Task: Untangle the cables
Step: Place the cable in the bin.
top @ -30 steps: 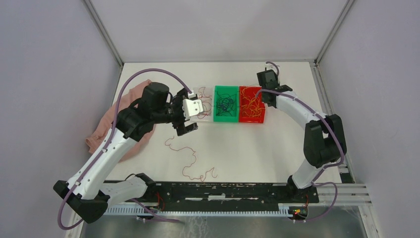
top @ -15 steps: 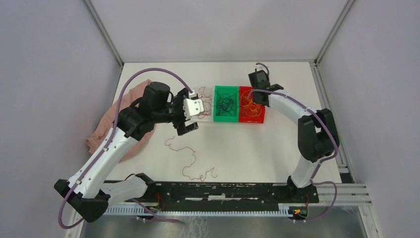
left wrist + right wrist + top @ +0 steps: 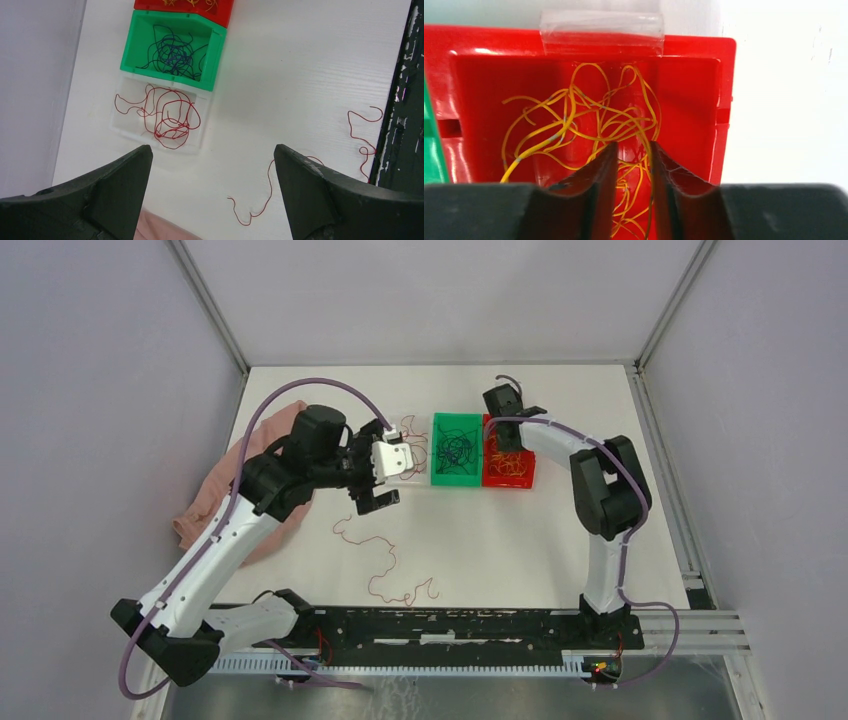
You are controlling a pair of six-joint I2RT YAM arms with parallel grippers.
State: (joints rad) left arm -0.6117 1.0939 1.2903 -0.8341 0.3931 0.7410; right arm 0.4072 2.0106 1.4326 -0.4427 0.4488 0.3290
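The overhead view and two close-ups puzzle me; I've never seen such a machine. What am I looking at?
Two robot arms are bolted at the near edge of a white table. The wide picture looks down from above; each close-up comes from a camera on one wrist. The left gripper hangs wide open and empty near a clear tray holding red cables. The right gripper, fingers slightly parted and gripping nothing I can see, is over a red bin of yellow cables. Between those, a green bin holds dark cables. A loose red cable and a pink cloth lie on the table.
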